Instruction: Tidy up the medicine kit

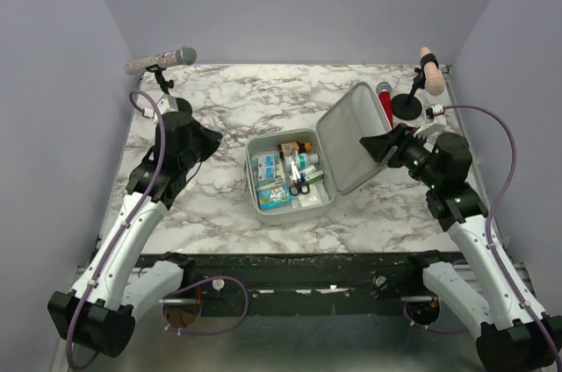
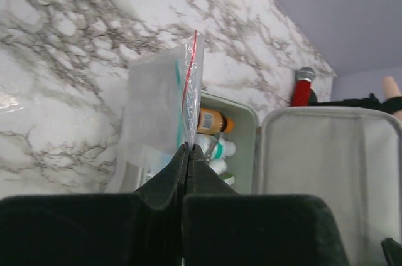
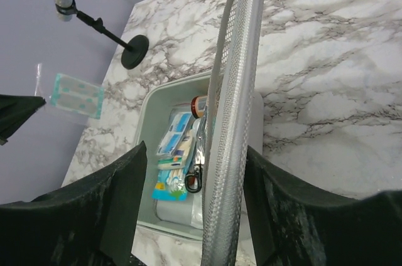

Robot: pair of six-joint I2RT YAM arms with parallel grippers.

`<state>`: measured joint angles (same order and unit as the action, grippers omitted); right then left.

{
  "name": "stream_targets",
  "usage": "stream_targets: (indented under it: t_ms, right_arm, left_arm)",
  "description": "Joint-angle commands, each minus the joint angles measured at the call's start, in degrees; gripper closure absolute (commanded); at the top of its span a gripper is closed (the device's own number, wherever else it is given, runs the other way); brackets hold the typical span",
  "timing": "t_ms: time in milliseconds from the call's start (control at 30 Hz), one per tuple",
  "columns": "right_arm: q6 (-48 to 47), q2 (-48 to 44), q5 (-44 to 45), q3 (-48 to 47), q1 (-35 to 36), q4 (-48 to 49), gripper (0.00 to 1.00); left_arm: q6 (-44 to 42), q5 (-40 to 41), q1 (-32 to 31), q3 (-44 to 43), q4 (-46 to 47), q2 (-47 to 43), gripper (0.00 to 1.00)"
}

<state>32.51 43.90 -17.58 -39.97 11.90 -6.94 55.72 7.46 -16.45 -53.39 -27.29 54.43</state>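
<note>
The medicine kit [image 1: 263, 211] lies open at the table's middle, its grey lid [image 1: 356, 135] standing up on the right. Inside are an orange-capped bottle [image 1: 290, 148], black-handled scissors [image 1: 299, 186] and flat packets [image 1: 270, 183]. My left gripper [image 2: 190, 148] is shut on a clear zip bag [image 2: 166, 109] with a red strip, held above the table left of the kit. The bag also shows in the right wrist view [image 3: 75, 95], with a teal sheet in it. My right gripper [image 3: 195, 153] is open, its jaws on either side of the lid's zippered rim [image 3: 235, 122].
A grey microphone [image 1: 162, 60] on a stand is at the back left. A red cylinder [image 1: 385, 102] and a pale handle on a black stand [image 1: 430, 74] are at the back right, behind the lid. Purple walls close in the table.
</note>
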Motion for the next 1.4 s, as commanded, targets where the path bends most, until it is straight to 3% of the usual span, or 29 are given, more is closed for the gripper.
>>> stream_targets:
  t_ms: [0,233,500,767,1367]
  right_arm:
    - [1.15,0.83,-3.77,-3.71,-0.04,0.08,0.28]
    - [2.55,1.54,-4.30,-6.88,-0.04,-0.71,0.20]
    - [4.49,0.49,-13.61,-4.07,-0.04,5.27,0.23]
    - [3.96,0.49,-16.87,-2.66,-0.04,5.36,0.23]
    - [3.70,-1.10,-16.87,-1.96,-0.04,4.48,0.23]
  left_arm:
    - [1.32,-3.95,-4.46,-5.23,2.32,-0.39,1.00]
    - [2.11,-5.18,-12.81,-12.00,8.21,6.20,1.00]
    - [2.28,-4.92,-21.16,-22.71,13.40,18.23,1.00]
    - [1.14,-4.04,-27.75,-37.30,11.82,30.10,1.00]
    - [3.16,-3.77,-32.24,-47.60,10.67,40.92,1.00]
